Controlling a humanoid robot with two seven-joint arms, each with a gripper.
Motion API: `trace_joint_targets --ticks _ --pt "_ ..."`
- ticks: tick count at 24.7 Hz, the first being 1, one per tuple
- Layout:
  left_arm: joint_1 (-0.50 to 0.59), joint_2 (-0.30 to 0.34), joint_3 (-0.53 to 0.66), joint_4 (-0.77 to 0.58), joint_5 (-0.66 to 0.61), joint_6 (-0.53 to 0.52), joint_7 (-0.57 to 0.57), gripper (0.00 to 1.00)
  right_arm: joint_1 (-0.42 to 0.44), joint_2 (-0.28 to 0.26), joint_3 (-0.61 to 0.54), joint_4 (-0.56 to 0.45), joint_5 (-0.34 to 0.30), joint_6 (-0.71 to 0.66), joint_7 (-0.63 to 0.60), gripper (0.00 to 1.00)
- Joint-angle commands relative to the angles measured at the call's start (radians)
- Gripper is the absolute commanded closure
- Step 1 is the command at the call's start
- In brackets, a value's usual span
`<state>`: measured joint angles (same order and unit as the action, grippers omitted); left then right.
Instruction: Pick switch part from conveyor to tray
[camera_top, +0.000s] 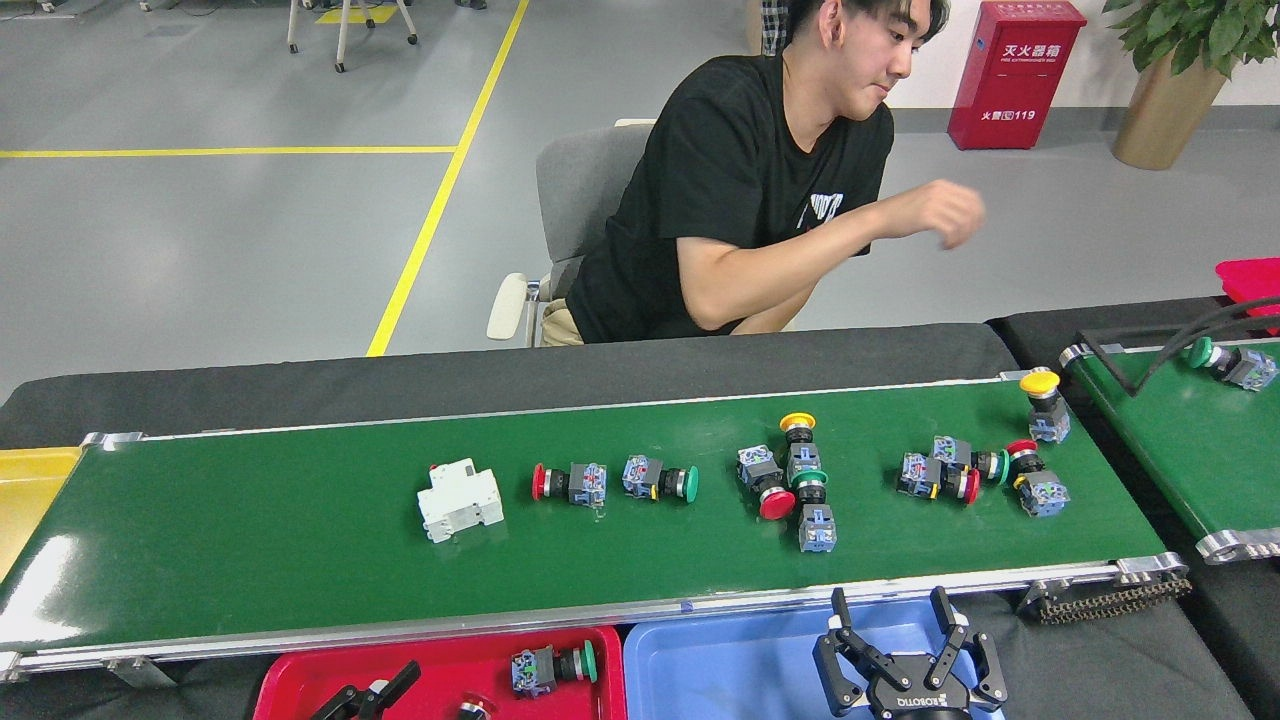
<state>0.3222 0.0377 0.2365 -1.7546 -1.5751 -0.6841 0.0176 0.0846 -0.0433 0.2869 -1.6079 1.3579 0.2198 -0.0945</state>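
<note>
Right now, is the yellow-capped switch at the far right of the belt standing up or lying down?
Standing up. The yellow-capped switch has its cap on top and its blue-grey body below, resting on the conveyor.

The right gripper (905, 640) is seen as a black metal claw with jointed fingers (842, 612), small silver screws at the links, and white lettering printed on its round base. Only the black, angular tips of the left gripper (368, 695) are shown, with a small white patch between them.
</note>
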Motion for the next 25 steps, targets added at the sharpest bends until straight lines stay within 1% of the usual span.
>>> trace_joint_targets --ticks 1,4,6,8,11,13,15,17,18,19,20,22,23,25 --pt "-0.009 0.002 0.061 -0.008 0.003 0.09 0.01 0.0 -0.052 0.003 0.052 0.013 0.003 0.003 0.067 0.01" --pt "-0.022 0.002 0.158 0.012 0.006 0.129 0.01 0.0 -0.124 0.023 0.115 0.063 0.01 0.004 0.11 0.01" --pt "-0.017 0.005 0.211 0.024 0.006 0.124 0.01 0.0 -0.152 0.045 0.135 0.1 0.037 0.006 0.131 0.01" --pt "-0.017 0.013 0.224 0.032 0.007 0.117 0.01 0.0 -0.19 0.077 0.133 0.149 0.047 0.006 0.136 0.01" --pt "-0.042 0.016 0.219 0.05 0.006 0.115 0.01 0.0 -0.259 0.1 0.138 0.233 0.047 0.004 0.137 0.01" --pt "-0.114 0.045 0.207 0.095 0.0 0.114 0.009 0.0 -0.302 0.132 0.138 0.299 0.047 0.004 0.142 0.01" --pt "-0.187 0.106 0.179 0.207 0.003 0.109 0.007 0.0 -0.351 0.158 0.138 0.367 0.047 0.004 0.142 0.01" --pt "-0.27 0.165 0.125 0.299 0.006 0.08 0.007 0.0 -0.382 0.174 0.137 0.414 0.046 0.004 0.141 0.02" --pt "-0.313 0.185 0.106 0.343 0.007 0.063 0.007 0.0 -0.391 0.178 0.137 0.434 0.046 0.004 0.139 0.07" --pt "-0.35 0.194 0.095 0.386 0.009 0.052 0.007 0.0 -0.396 0.181 0.138 0.448 0.046 0.003 0.139 0.2" --pt "-0.382 0.197 0.09 0.429 0.007 0.04 0.007 0.0 -0.398 0.183 0.138 0.456 0.046 0.001 0.139 0.34" --pt "-0.448 0.194 0.087 0.503 0.006 0.012 0.007 0.0 -0.401 0.181 0.138 0.459 0.043 -0.003 0.139 0.58" --pt "-0.469 0.192 0.084 0.524 0.001 0.002 0.007 0.0 -0.401 0.18 0.138 0.459 0.038 -0.01 0.137 0.74" --pt "-0.496 0.194 0.06 0.555 0.001 0.003 0.007 0.0 -0.401 0.178 0.137 0.457 0.037 -0.042 0.137 0.85"
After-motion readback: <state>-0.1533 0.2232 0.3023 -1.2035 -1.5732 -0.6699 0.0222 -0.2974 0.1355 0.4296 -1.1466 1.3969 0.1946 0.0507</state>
